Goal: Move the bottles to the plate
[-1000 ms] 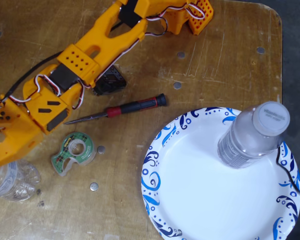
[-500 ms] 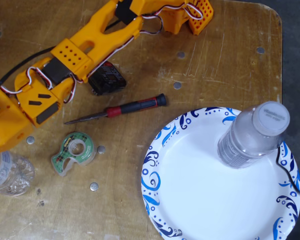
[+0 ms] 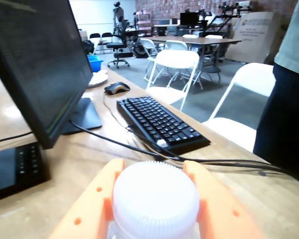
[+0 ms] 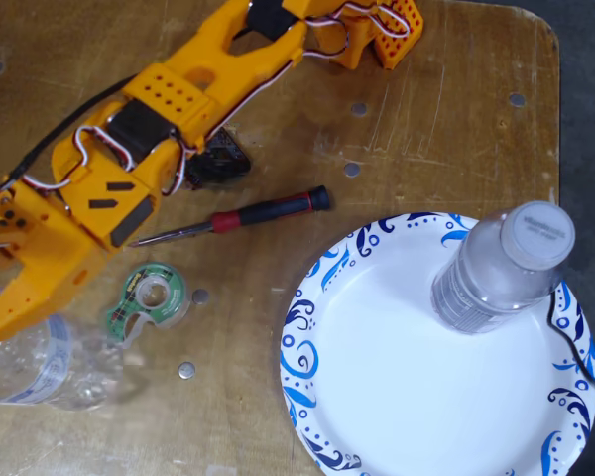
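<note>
In the wrist view my orange gripper [image 3: 152, 168] is shut on a clear bottle, and the bottle's white ribbed cap [image 3: 155, 199] fills the gap between the two fingers. In the fixed view the gripper's fingers are out of sight past the left edge, and a clear bottle [image 4: 50, 365] with a pale label band sits well left of the plate. The second clear bottle [image 4: 496, 273] stands upright with its white cap on, on the upper right part of the white plate with blue swirls [image 4: 377, 397].
A red-handled screwdriver [image 4: 248, 213] and a green tape dispenser [image 4: 151, 296] lie between the gripper and the plate. The wrist view shows a monitor [image 3: 35, 64], a black keyboard [image 3: 159, 122], cables, and a person [image 3: 289, 99] at the right.
</note>
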Motion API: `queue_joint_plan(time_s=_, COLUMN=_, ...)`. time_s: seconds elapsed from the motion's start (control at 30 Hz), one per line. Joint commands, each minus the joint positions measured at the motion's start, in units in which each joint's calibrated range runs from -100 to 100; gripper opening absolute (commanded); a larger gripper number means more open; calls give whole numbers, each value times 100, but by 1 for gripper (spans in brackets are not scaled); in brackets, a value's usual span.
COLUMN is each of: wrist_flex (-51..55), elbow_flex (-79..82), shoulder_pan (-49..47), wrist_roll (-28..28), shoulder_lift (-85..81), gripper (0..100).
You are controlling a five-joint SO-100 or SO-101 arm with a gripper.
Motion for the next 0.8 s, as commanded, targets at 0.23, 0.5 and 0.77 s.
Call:
queue_joint_plan(time_s=0.23, wrist_flex=1837, elbow_flex=-424, shoulder_pan=-818, wrist_roll=-99, shoulder_lift=-2181, gripper=7)
queue_joint_plan(time_s=0.5, wrist_flex=4092, elbow_flex=-334, shoulder_pan=-1853, wrist_roll=-302, shoulder_lift=-3454, gripper=5)
queue_joint_plan(time_s=0.77, wrist_flex=5493, elbow_flex=-334, shoulder_pan=-2758, wrist_roll=-286, shoulder_lift=-4036, gripper=5)
